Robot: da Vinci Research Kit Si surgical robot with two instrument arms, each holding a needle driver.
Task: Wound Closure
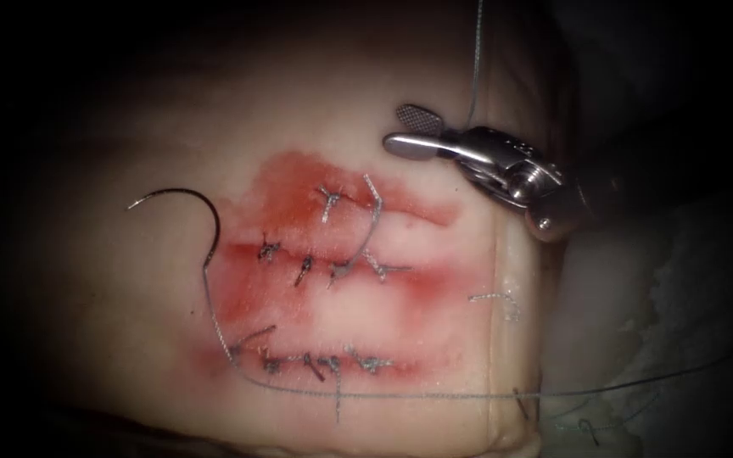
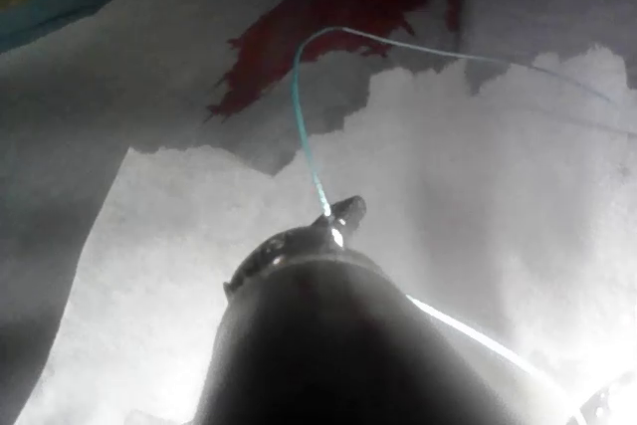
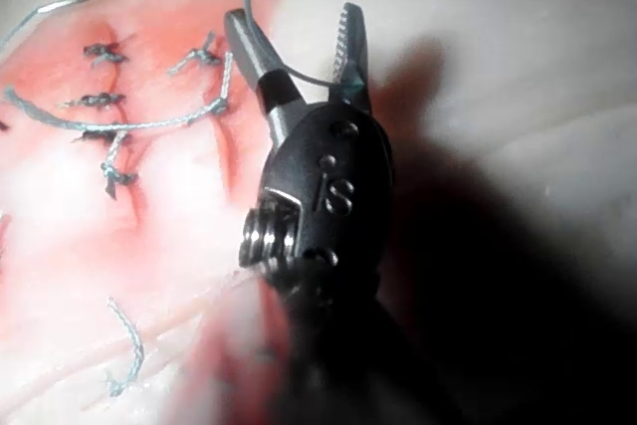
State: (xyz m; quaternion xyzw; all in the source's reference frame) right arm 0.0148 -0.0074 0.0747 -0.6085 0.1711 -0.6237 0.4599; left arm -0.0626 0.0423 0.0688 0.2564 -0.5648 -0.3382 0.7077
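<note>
The needle [image 1: 188,208] lies free on the tissue [image 1: 112,288], left of the red fluid [image 1: 299,191] that stains the stitched cuts; no tool holds it. It is a thin, dark, smoothly curved wire, arched like a hook, with its point toward the left and its other end running down into the thread [image 1: 214,322]. It rests on the surface rather than in the tissue.

From the needle the thread, a fine twisted pale strand, drops along the left edge of the red fluid, bends, and runs rightward below the lowest row of knots [image 1: 324,363] to the tissue's right edge. Three rows of short, dark, bristly knots cross the stain right of the needle.

The right tool [image 1: 413,129], polished metal with ridged inner faces, hovers well right of and above the needle, its jaws spread apart and gripping nothing. The right wrist view shows the toothed jaw faces and a thin strand passing between them, apparently ungripped; there a thick braided strand [image 3: 159,124] links several knots.

The left wrist view shows the left tool [image 2: 338,218] over pale rough cloth [image 2: 478,206], its tip pinched on a smooth teal thread [image 2: 304,136] that rises and curves away toward a red patch.
</note>
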